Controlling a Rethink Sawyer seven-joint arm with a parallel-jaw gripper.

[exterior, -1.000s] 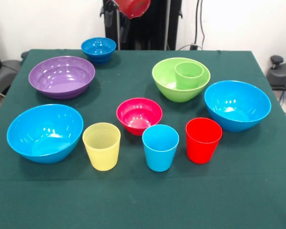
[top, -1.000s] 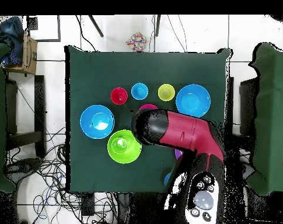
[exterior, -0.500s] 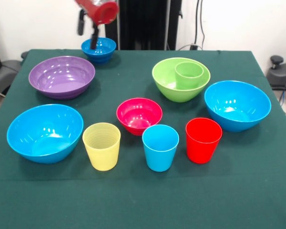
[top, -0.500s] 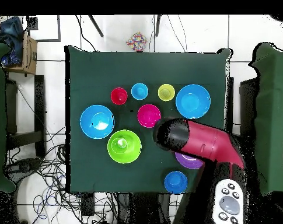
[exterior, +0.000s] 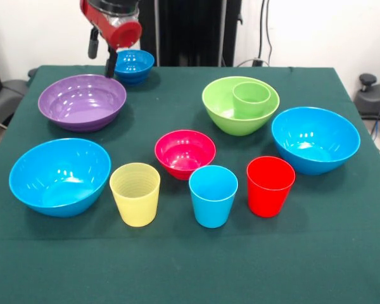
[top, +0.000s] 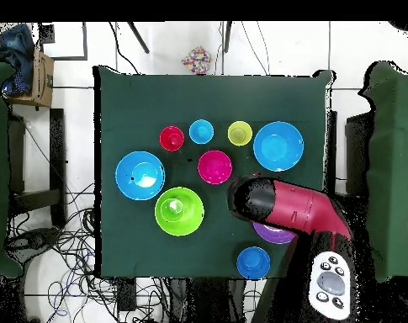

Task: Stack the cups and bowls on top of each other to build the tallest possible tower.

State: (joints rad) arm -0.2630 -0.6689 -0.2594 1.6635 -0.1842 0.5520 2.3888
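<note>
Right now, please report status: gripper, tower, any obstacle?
Gripper open, empty, between the purple bowl and dark blue bowl. Tower: only green cup in lime bowl. Nothing in the way.

Red arm (exterior: 117,28), blk joints.

green-clothed table (exterior: 342,266), six bowls (exterior: 185,152), three loose cups (exterior: 213,195)

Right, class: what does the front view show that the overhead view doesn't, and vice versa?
Front only: the whole purple bowl, and the open hand beside the small dark blue bowl. Overhead only: floor cables around the table, and the arm covering most of the purple bowl. Both: the green cup sitting in the lime-green bowl.
</note>
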